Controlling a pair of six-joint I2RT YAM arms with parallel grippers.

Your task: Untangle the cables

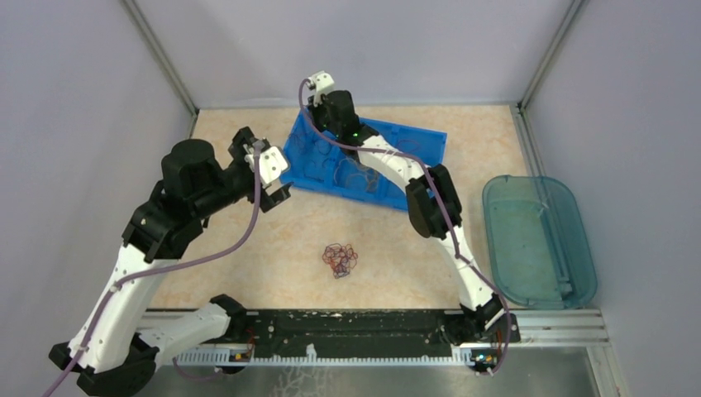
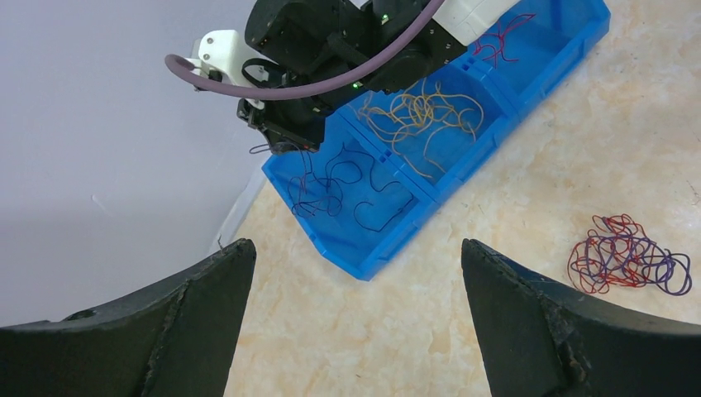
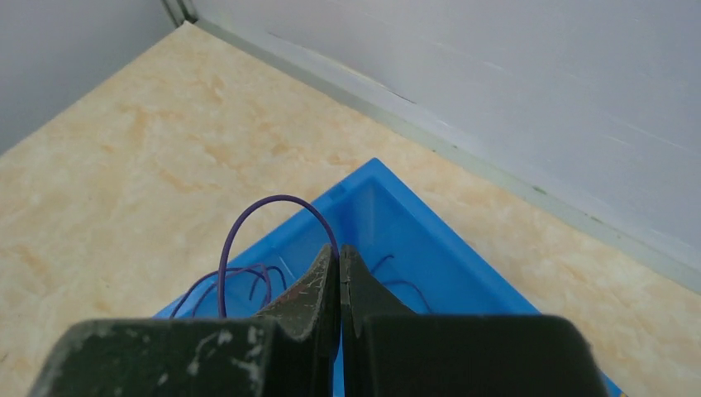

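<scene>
From above, my left gripper (image 1: 275, 192) is hanging over the table (image 1: 248, 273), just beside the left end of the blue bin (image 1: 430, 145). My right gripper (image 1: 317, 106) is reaching over the far left corner of this bin. One tangle (image 1: 339, 259) of cables is lying on the table, apart from the bin, nearer to my bases and about midway between them. The left gripper is the nearer of my two. One teal tray (image 1: 537, 240) is standing at the right side.

In my left wrist view, the left gripper (image 2: 357, 248) is standing wide open and is holding nothing. The tangle (image 2: 628, 265) is lying to the right, outside my right finger (image 2: 562, 331), so I judge I must swing to that side before going down. It is a roundish lump, a little wider than deep, with no clear long axis. I am seeing red and purple strands in it, too knotted for counting. The bin (image 2: 463, 178) is showing three compartments: purple strands, yellow ones, red ones.

In my right wrist view, the right gripper (image 3: 339, 252) is closed completely, and it is pinching one purple cable (image 3: 273, 200), which is arching up over the bin's (image 3: 397, 215) purple compartment.
</scene>
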